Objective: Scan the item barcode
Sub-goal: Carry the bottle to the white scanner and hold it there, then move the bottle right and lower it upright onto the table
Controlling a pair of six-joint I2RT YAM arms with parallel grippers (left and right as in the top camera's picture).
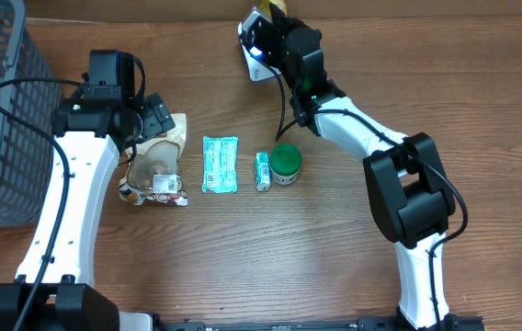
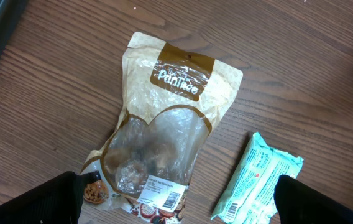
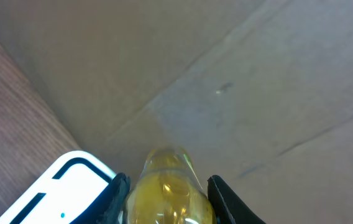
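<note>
right gripper (image 3: 167, 198) pinches a yellow bottle (image 3: 166, 174), long axis pointing straight out ahead of it, white scanner (image 3: 52, 186) just beside; left gripper (image 2: 179, 202) spread wide.

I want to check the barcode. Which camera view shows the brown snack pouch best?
The left wrist view: the brown snack pouch lies mid-frame, its white barcode label visible near the bottom. Overhead shows it small, partly hidden by the left gripper. The right wrist view lacks it.
</note>
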